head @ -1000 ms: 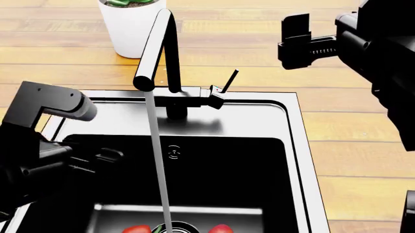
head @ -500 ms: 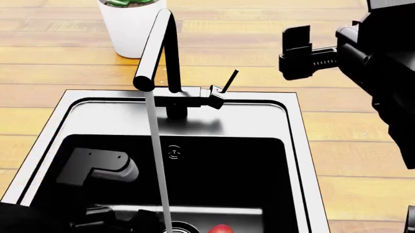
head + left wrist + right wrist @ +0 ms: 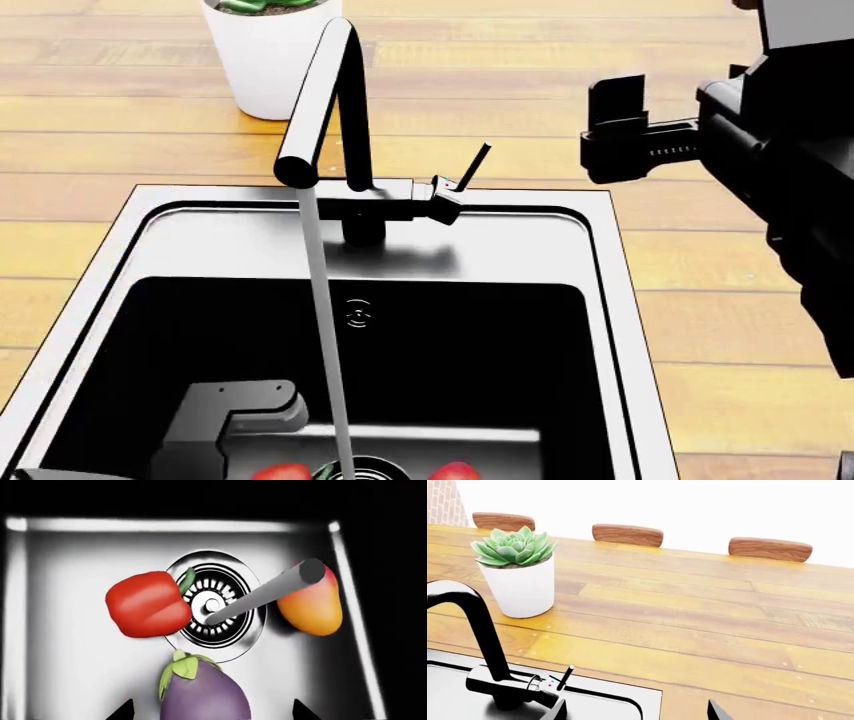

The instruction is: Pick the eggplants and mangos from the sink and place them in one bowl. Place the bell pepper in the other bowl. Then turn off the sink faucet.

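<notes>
Two hands hold nothing: left hand (image 3: 210,715) is still above the eggplant (image 3: 203,695).

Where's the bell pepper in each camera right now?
Left wrist view: bell pepper lies on the sink floor, touching the drain rim, across from the mango.
Head view: only a red sliver at the bottom edge, beside the drain.
Right wrist view: not in it.
Shared landmark: the drain.

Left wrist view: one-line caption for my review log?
Water stream hits the sink drain, ringed by bell pepper, mango and eggplant.
</notes>
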Available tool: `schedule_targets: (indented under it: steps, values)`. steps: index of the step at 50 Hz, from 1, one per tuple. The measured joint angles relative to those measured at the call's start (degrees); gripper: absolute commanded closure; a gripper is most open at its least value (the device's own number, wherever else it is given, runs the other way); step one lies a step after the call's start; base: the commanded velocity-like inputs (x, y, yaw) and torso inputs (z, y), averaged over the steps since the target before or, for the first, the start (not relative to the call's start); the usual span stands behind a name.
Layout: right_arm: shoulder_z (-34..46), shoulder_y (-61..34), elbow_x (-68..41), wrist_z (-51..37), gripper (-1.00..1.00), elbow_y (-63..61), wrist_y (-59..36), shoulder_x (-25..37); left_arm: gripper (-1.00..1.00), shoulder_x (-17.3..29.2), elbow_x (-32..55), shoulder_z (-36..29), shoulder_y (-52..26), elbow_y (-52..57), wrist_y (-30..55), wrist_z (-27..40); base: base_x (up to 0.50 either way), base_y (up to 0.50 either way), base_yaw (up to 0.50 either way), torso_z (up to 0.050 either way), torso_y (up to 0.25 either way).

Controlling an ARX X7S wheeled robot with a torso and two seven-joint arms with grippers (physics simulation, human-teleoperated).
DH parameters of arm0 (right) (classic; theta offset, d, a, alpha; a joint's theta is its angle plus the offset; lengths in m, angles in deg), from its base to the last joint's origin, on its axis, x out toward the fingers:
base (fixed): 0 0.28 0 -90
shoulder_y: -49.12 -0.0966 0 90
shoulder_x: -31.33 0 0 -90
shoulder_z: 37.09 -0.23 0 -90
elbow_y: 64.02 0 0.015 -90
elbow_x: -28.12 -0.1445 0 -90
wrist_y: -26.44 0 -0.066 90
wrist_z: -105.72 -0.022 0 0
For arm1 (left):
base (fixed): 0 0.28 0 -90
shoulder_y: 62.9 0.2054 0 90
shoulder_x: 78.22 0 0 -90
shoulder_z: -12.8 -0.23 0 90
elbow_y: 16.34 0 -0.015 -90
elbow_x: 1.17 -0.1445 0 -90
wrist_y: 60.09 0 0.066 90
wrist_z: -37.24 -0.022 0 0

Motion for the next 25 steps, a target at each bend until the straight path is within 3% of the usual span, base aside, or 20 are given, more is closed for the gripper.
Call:
schedule_targets:
  steps: [24,25]
  values:
    - [-0.47,2.75,-0.23,0.1,-1.0,1.48,2.45,-0.08,-1.0,-5.68,-11.05,-8.26,-1.43,-18.04,-11.17,-11.36,0.0,0.0,0.0,0.0,0.0]
    - [-0.48,2.82,-0.24,0.11,-1.0,1.51,2.52,-0.07,1.0,-5.84,-11.04,-8.43,-1.39,-18.33,-11.37,-11.62,0.0,0.0,0.0,0.0,0.0]
